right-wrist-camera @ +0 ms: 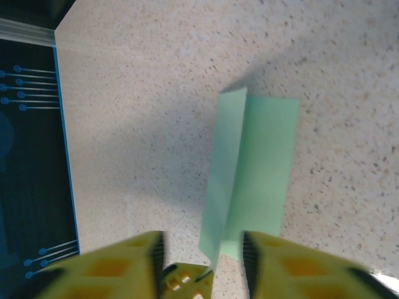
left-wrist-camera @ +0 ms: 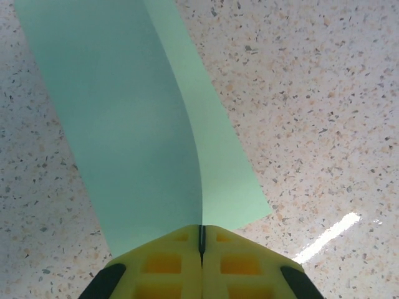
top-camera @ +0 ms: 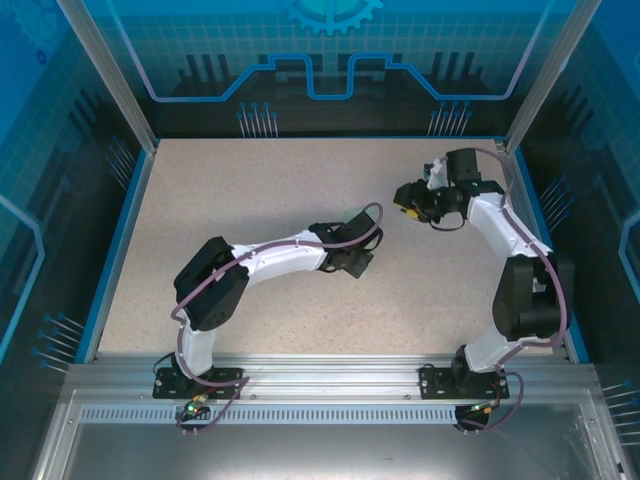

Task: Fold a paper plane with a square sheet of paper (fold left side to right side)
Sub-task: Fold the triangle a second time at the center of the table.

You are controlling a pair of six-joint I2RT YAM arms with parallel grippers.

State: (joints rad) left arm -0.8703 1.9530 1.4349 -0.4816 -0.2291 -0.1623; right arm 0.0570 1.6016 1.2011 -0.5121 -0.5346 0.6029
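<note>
Paper (left-wrist-camera: pixel 124 124) edge clenched in left end effector (left-wrist-camera: pixel 201 235); right end effector (right-wrist-camera: pixel 202 243) released; open table (top-camera: pixel 250 180) around.

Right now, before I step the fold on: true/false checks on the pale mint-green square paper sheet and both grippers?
1. The left gripper is shut on an edge of the thin pale mint-green paper sheet. True.
2. The right gripper is clamped on the paper. False: its jaws stand apart and grip nothing.
3. The paper lies flat and unfolded. False: it is folded over lengthwise, with one layer curving up off the other.
4. The speckled beige tabletop lies under the paper. True.
5. The paper is already a pointed dart. False: it is a long folded strip with no pointed nose.
</note>
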